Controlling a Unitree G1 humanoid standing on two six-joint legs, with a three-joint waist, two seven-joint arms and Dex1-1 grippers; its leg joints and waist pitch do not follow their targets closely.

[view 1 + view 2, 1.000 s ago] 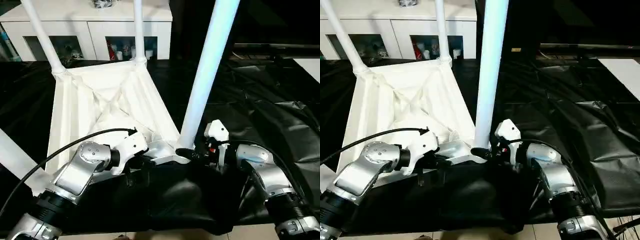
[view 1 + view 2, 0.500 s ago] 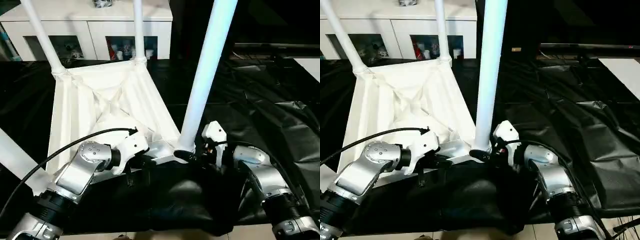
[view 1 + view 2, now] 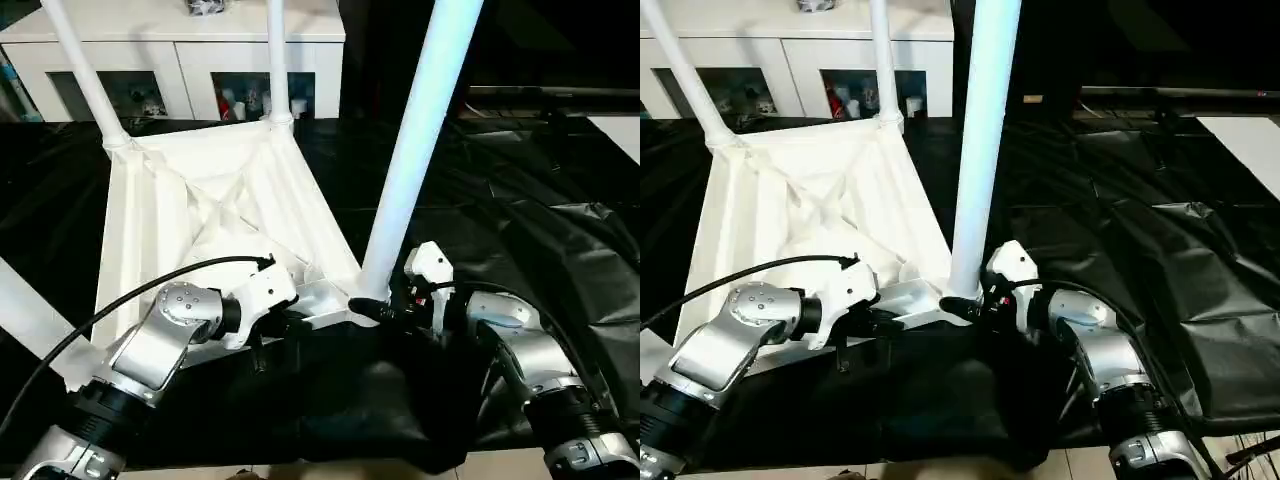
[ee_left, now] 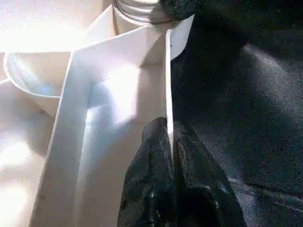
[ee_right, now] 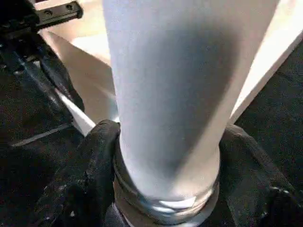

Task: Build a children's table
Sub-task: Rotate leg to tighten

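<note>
Both my grippers work the near corner of the upturned table top. Left gripper pinches the top's thin rim. Right gripper clasps the base of the near leg, which leans toward one o'clock from its corner socket.

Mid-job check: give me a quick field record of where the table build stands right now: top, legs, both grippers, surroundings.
table top: upside down on black sheeting, ribbed underside up
legs: three stand in corner sockets, two far, one near; a fourth leg shows at the near left, its base hidden
left gripper: shut on the table top's near rim, beside the near leg's socket
right gripper: fingers either side of the near leg's base
background: white cabinet behind
</note>
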